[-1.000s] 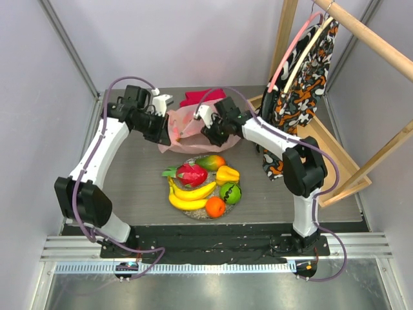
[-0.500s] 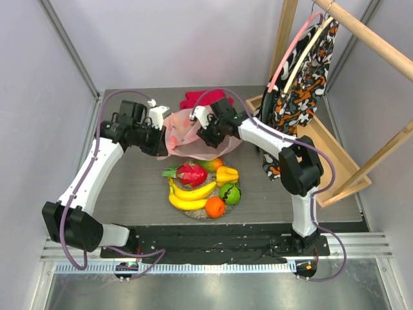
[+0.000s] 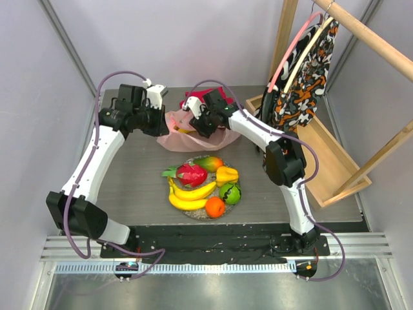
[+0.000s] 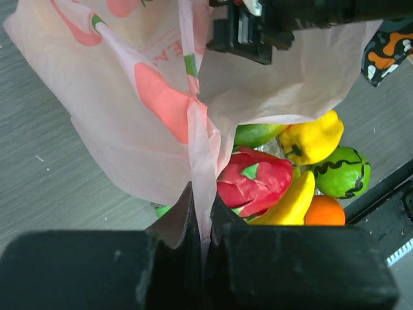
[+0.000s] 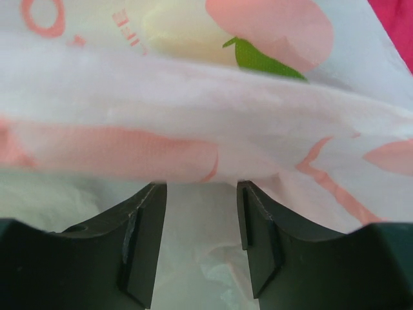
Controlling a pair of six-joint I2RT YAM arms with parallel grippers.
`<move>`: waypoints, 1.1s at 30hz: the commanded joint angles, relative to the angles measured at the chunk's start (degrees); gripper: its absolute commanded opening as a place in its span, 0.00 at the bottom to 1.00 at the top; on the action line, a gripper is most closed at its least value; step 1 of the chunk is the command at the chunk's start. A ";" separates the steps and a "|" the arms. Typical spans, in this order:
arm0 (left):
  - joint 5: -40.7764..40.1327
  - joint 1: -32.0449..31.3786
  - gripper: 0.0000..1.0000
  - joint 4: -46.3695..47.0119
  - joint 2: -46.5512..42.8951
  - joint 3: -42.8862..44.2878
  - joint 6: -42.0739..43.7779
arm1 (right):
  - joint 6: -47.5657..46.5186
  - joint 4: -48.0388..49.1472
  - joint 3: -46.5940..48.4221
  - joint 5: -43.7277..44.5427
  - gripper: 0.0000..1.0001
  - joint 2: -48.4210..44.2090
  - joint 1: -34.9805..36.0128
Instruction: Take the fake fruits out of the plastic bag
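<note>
The pale pink plastic bag (image 3: 177,131) hangs between my two grippers at the back of the table, behind the plate. My left gripper (image 3: 162,123) is shut on a fold of the bag (image 4: 201,194). My right gripper (image 3: 195,124) is open, and the bag's film (image 5: 200,129) drapes over and between its fingers (image 5: 145,239). The fake fruits lie on the glittery plate (image 3: 191,215): dragon fruit (image 3: 191,173), bananas (image 3: 187,197), watermelon, orange (image 3: 215,206), yellow pepper (image 3: 227,174) and mango (image 3: 210,162). Grapes are not in view.
A red cloth (image 3: 210,97) lies behind the bag. A wooden rack with a patterned garment (image 3: 300,84) stands at the right, with a wooden frame (image 3: 329,161) on the table below it. The left wrist view shows the dragon fruit (image 4: 255,184) under the bag.
Both grippers have carried the bag back, off the plate's far edge. The right gripper has swung left, closer to the left gripper. The fruits on the plate have not moved.
</note>
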 commanded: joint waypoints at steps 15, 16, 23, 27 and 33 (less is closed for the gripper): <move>3.06 -0.13 0.02 -0.80 -2.14 0.90 1.35 | -4.88 -18.49 25.77 -11.52 0.26 12.43 2.94; 3.15 -0.13 0.03 -1.15 -3.27 0.02 1.88 | -3.21 -17.07 26.48 -10.71 0.40 13.83 3.55; 5.51 -0.13 0.02 -6.85 -9.87 -5.78 2.33 | 19.50 -6.34 25.34 -5.00 0.87 14.11 6.63; 12.70 -0.13 0.02 -8.80 -13.74 -10.09 -0.82 | 35.97 -3.17 27.01 -4.55 0.97 15.60 6.72; 17.30 -0.13 0.00 -7.92 -16.64 -16.24 -4.61 | 49.88 -1.32 25.87 -5.61 0.99 16.48 8.21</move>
